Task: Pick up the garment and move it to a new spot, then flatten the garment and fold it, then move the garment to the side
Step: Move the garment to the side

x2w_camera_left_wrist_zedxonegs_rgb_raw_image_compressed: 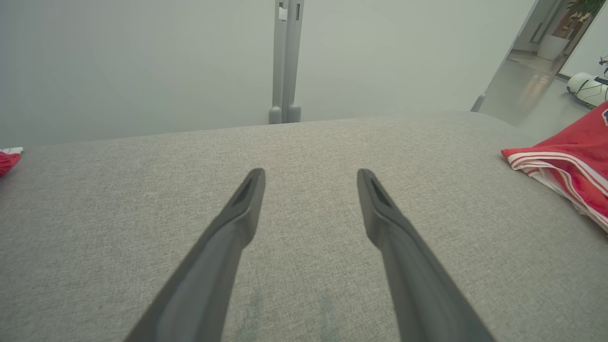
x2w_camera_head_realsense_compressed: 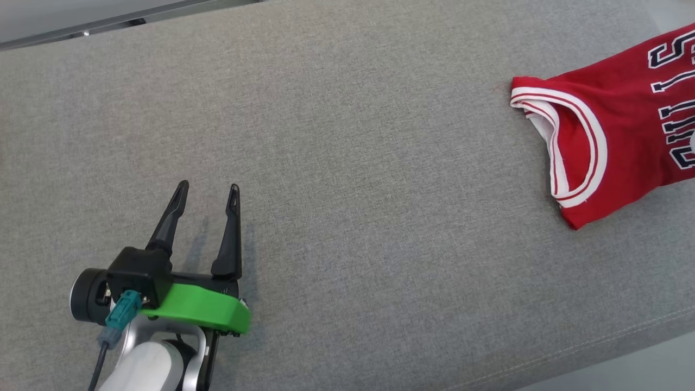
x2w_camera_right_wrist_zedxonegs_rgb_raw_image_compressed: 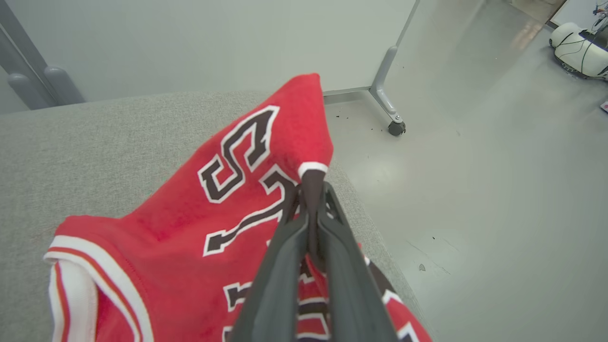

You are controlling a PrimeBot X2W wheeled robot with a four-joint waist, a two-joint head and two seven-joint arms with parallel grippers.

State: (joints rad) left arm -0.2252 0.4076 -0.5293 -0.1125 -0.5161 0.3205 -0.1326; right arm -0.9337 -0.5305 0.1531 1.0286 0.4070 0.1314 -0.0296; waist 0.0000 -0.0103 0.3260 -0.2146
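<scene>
1. Presently, garment (x2w_camera_head_realsense_compressed: 597,136): a red jersey with a white-trimmed neckline and dark lettering. It lies at the right end of the grey cushion (x2w_camera_head_realsense_compressed: 347,136), close to the edge above the floor (x2w_camera_right_wrist_zedxonegs_rgb_raw_image_compressed: 475,199).
2. Right gripper (x2w_camera_right_wrist_zedxonegs_rgb_raw_image_compressed: 311,187): fingers pinched together on a white-hemmed fold of the garment, with cloth peaking above the tips.
3. Left gripper (x2w_camera_head_realsense_compressed: 208,187): fingers spread wide and holding nothing, over bare cushion and well apart from the garment.
4. Hazard, as we judge it: the pinch takes little cloth, near a hem, so a firm pull could slip it free.
5. Hazard, likewise judged: held at one point, the jersey would probably trail bunched. So near the edge, loose cloth could slide to the floor.
6. Right wrist view: gives us the grip itself and the drop beside the cushion. The head view's frame cuts the garment off short of that point.
7. Head view: gives us the stretch of bare cushion between left gripper and garment.
8. Left wrist view: adds a small red scrap (x2w_camera_left_wrist_zedxonegs_rgb_raw_image_compressed: 7,160) at the cushion's far left.
</scene>
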